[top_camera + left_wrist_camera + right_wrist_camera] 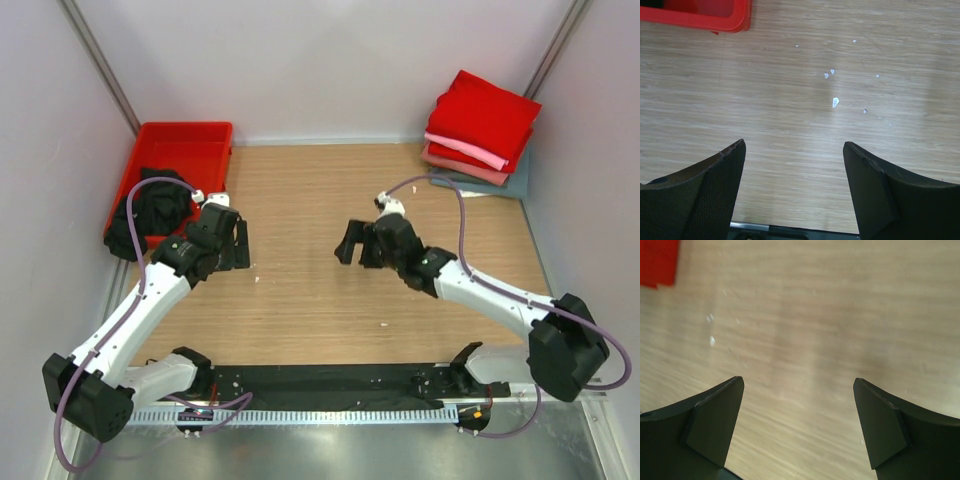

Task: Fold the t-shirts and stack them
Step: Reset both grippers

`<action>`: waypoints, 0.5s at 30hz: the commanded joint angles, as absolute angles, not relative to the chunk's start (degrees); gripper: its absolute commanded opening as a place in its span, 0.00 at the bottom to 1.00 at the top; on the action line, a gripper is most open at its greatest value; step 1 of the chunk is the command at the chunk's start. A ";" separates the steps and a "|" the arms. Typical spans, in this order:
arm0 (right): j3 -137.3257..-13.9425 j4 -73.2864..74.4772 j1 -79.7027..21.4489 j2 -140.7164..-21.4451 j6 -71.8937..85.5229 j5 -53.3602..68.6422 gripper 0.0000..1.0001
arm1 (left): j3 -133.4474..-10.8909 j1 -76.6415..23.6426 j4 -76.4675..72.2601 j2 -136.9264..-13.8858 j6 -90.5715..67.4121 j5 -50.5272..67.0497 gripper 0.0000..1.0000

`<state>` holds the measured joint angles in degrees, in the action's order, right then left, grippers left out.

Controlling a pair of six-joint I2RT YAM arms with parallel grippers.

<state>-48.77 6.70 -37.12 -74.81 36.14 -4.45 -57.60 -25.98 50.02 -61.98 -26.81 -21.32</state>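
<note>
A stack of folded t-shirts [480, 130] lies at the far right corner: bright red on top, then pink, salmon and grey-blue layers. A crumpled black t-shirt [155, 208] sits in the red tray [190, 135] at the far left. My left gripper [240, 243] hovers over bare wood just right of the tray, open, with nothing between its fingers [715, 190]. My right gripper [358, 243] hangs over the middle of the table, also open and empty, its fingers [715, 425] wide apart above the wood.
The wooden tabletop [320, 290] carries small white specks [835, 102]. A corner of the red tray [715, 17] shows at the top left of the left wrist view, and a red patch [657, 262] at the top left of the right wrist view. Grey walls enclose the table.
</note>
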 commanded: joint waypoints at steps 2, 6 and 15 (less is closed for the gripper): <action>-39.74 5.71 -41.48 -65.24 36.20 -10.63 0.98 | -58.80 -26.10 49.57 -60.82 -26.89 -20.74 0.80; -34.99 8.25 -43.42 -58.37 37.61 -13.00 0.98 | -58.89 -26.10 49.66 -60.82 -26.72 -20.65 0.80; -38.40 22.75 -43.68 -45.63 33.40 -25.47 1.00 | -58.80 -26.10 49.75 -60.56 -26.81 -20.21 0.80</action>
<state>-34.61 17.47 -43.44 -48.60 35.75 -16.27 -57.60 -25.98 50.04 -61.95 -26.79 -20.62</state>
